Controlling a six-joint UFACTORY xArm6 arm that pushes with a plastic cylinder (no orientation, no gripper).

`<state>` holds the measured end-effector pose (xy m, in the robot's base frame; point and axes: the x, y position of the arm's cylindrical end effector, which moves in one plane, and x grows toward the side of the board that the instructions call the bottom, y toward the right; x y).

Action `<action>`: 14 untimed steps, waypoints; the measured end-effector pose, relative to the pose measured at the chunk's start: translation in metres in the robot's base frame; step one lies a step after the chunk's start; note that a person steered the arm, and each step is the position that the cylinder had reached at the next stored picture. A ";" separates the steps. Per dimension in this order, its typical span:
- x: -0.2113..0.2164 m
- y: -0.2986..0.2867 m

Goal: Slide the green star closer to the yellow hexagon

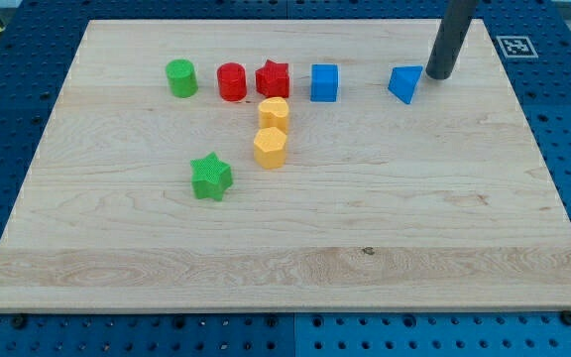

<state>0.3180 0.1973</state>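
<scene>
The green star (211,177) lies on the wooden board left of centre. The yellow hexagon (270,148) sits up and to the right of it, a short gap away. A second yellow block (274,113), rounder in shape, touches the hexagon from above. My tip (438,75) is at the view's top right, just right of the blue triangle (404,83), far from the green star.
A row near the view's top holds a green cylinder (180,77), a red cylinder (231,81), a red star (273,78) and a blue cube (324,82). The board's edge (285,305) meets a blue perforated table. A marker tag (514,46) lies at top right.
</scene>
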 end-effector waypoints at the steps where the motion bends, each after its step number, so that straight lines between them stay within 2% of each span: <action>1: 0.005 -0.024; 2: 0.006 -0.052; 3: 0.007 -0.053; 5: 0.000 -0.020; 6: -0.010 0.054; 7: 0.044 0.104; 8: 0.119 0.070; 9: 0.180 -0.008; 11: 0.249 -0.203; 12: 0.256 -0.312; 13: 0.221 -0.399; 14: 0.151 -0.427</action>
<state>0.4687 -0.2295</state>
